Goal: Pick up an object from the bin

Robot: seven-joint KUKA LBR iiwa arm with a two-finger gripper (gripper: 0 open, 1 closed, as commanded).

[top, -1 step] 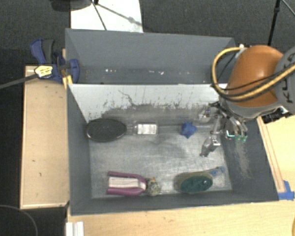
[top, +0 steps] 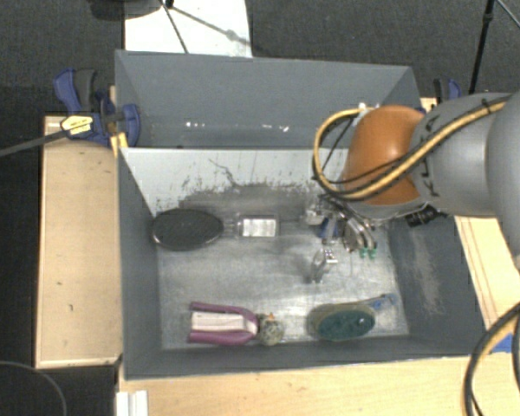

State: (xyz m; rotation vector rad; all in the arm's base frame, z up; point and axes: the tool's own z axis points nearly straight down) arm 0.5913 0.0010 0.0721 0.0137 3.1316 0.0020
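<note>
In the bin we see the gripper near a green oval brush — open or closed, we cannot tell.

The grey metal bin has a scuffed, scratched floor between sloping walls. Toward the back, near the left wall, lies a dark oval brush, its clear handle pointing toward the middle of the floor. Along the front edge, near the front-left corner, lies a purple and white object, with a small speckled lump just beside its right end. Further along that edge lies a green oval scrubber, its bluish handle angled toward the right wall.
</note>
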